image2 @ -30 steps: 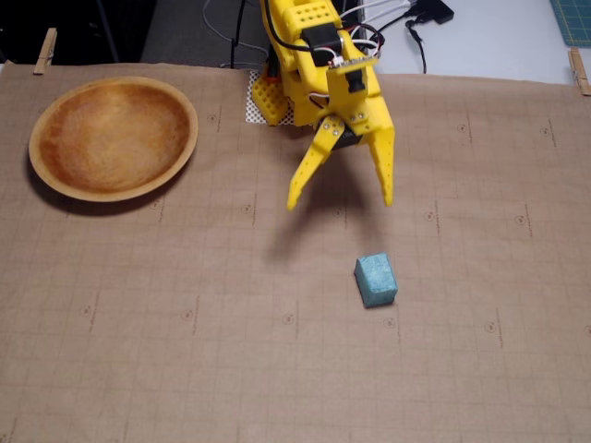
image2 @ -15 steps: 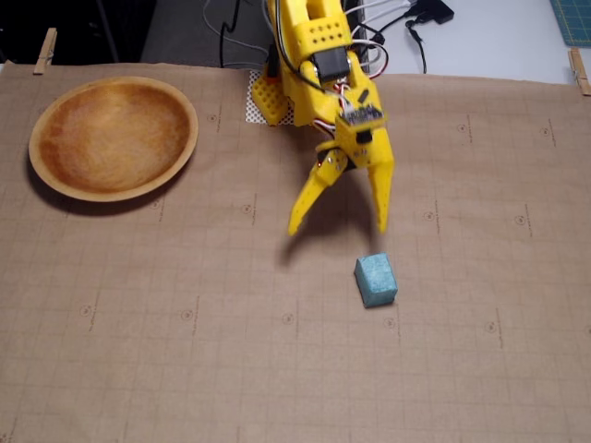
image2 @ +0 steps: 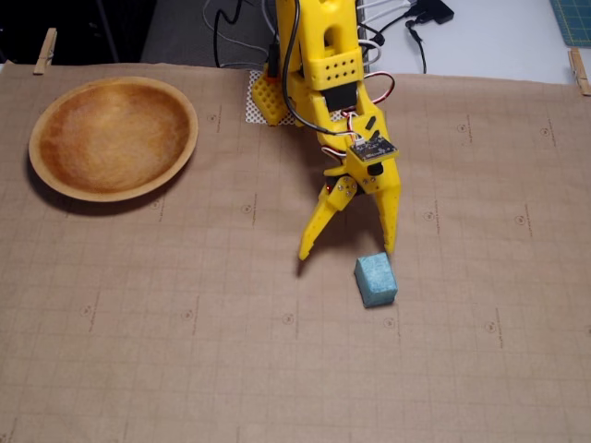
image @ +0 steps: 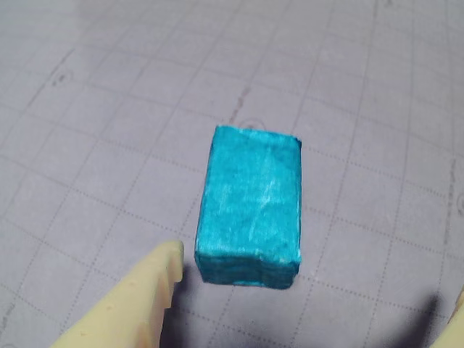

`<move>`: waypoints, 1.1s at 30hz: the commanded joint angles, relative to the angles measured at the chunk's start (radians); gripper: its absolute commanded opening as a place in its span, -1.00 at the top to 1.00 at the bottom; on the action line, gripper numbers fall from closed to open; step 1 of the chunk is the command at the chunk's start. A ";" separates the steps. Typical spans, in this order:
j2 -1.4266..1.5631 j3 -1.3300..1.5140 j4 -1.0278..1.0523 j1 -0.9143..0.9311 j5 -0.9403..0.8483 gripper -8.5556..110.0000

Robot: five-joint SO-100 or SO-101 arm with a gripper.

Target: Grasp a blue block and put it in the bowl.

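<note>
Two yellow fingers of gripper (image2: pixel 347 251) spread wide, empty, just far-left of blue block (image2: pixel 376 280) on the mat. Right finger mostly cropped in wrist view. Bowl (image2: pixel 113 137) far left.

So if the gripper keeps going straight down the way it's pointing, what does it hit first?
Probably the blue block: the open gripper points down just short of it. Depth is unclear; it could meet the paper mat instead.

One blue block (image2: pixel 376 280), one bowl (image2: pixel 113 137), and two wooden clothespins (image2: pixel 44 50) are visible.
</note>
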 commanded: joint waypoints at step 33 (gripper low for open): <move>-0.517 -0.295 -0.327 -0.005 0.075 0.03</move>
